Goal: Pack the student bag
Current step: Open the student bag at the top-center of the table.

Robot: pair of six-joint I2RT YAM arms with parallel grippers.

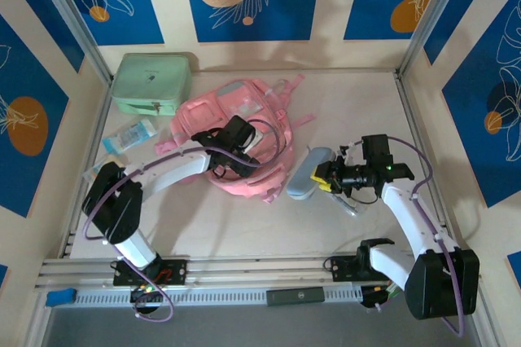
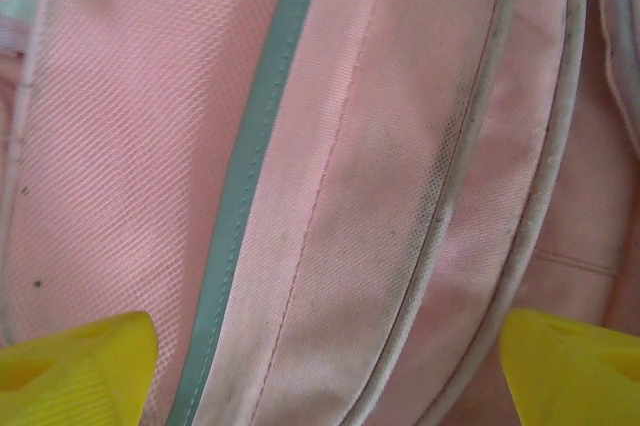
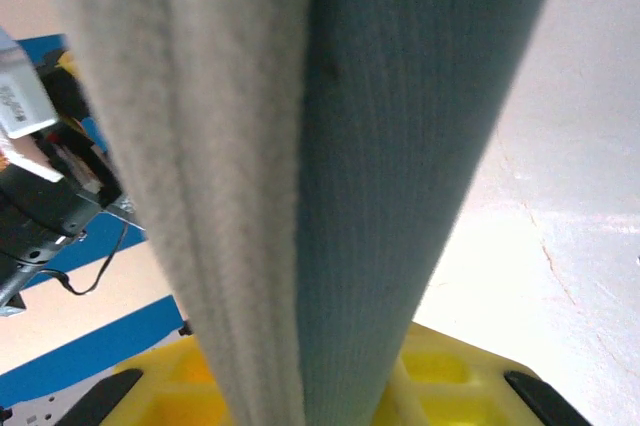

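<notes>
Left gripper (image 2: 320,371) over student bag (image 1: 203,111) (straps (image 1: 291,84) far-right)

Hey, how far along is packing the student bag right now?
Early, it seems. Done: nothing visibly packed; the student bag lies flat, its inside hidden. In hand: the right gripper is shut on the grey-blue pencil case beside the bag; the left gripper hangs open over the pink fabric. Left: the pencil case, mint green case and blue-white packet are outside the bag.

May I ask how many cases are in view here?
2: the mint green case at the back left, the grey-blue pencil case in the right claw; more may be hidden.
</notes>
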